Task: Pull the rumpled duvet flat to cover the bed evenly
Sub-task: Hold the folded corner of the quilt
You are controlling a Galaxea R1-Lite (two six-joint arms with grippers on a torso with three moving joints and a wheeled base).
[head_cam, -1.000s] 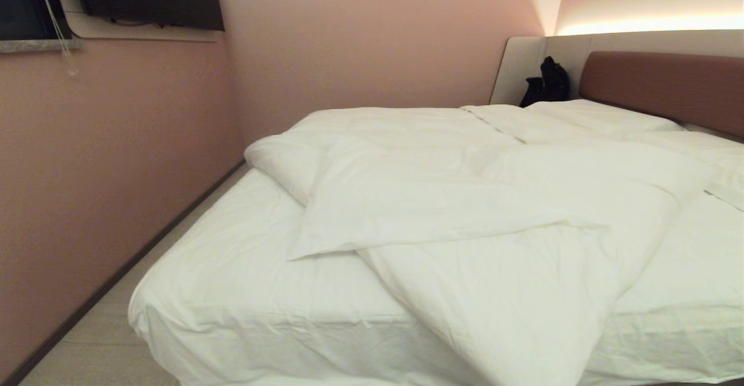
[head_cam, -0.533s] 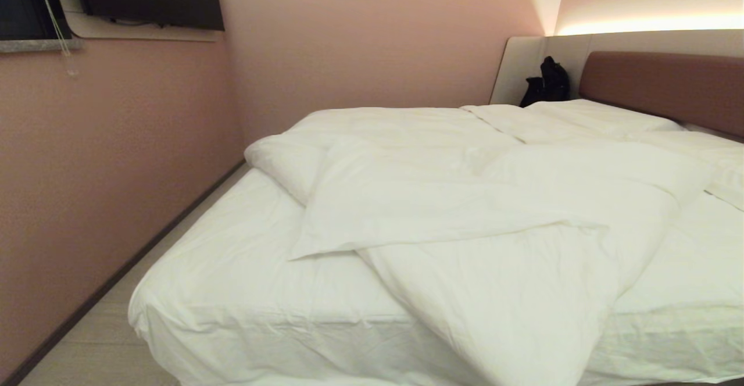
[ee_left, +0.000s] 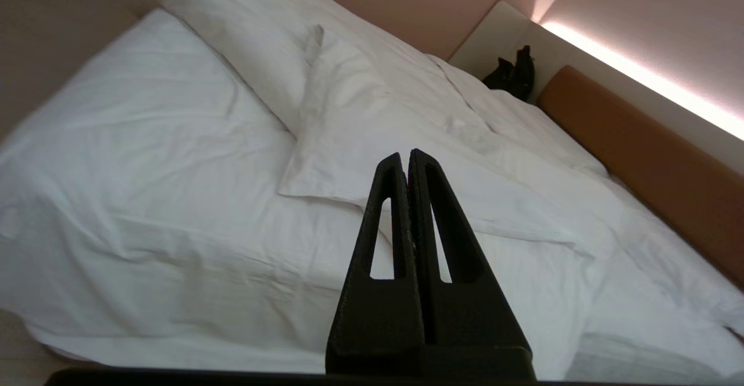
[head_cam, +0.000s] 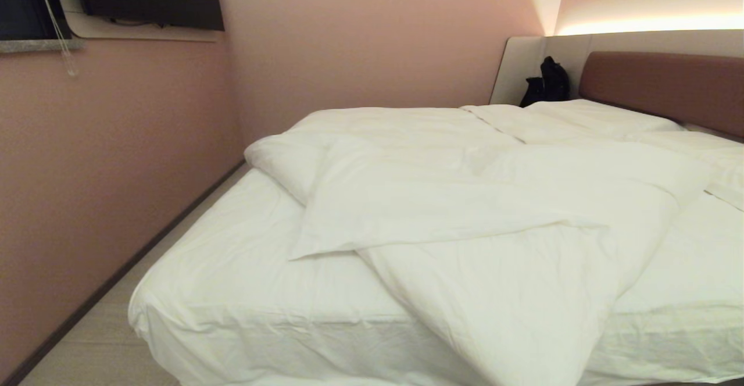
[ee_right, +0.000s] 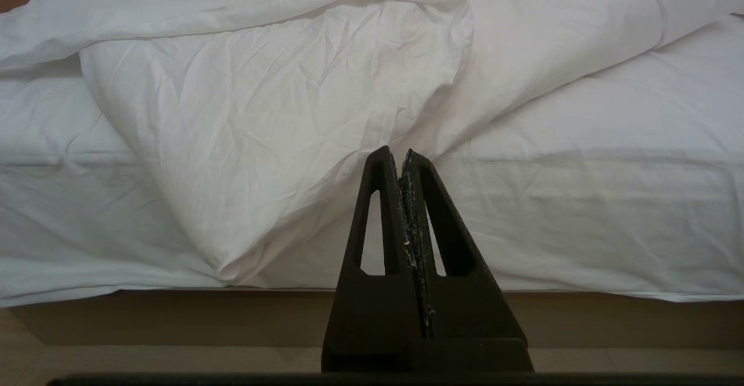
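Nearest the robot, the right gripper (ee_right: 405,154) hangs low at the foot of the bed (ee_right: 174,316), its fingers pressed together on nothing, pointing at the sheeted mattress edge. Just beyond its tips a corner of the duvet (ee_right: 261,142) spills over that edge and droops toward the floor without reaching it. The left gripper (ee_left: 407,156) is raised higher, above the near part of the bed, its fingers likewise closed and empty (neither arm shows in the head view).

Further in, the duvet (head_cam: 465,211) lies bunched across the middle of the bed (head_cam: 244,299), folded over itself with one flap pointing left, leaving the sheet (head_cam: 221,258) bare on the left and at the near right. Beyond it two pillows (head_cam: 593,115) lie against the headboard (head_cam: 662,86), with a dark bag (head_cam: 546,84) in the corner behind them.

Nothing is gripped yet, so the risks lie ahead. With fingers this tightly shut, a gripper would only push the fabric and deepen the folds unless they open first. A pinch taken too deep could catch the sheet together with the duvet and drag it off the mattress. Pulling only the hanging corner would likely slide the whole duvet toward the foot and off the bed rather than spread it.
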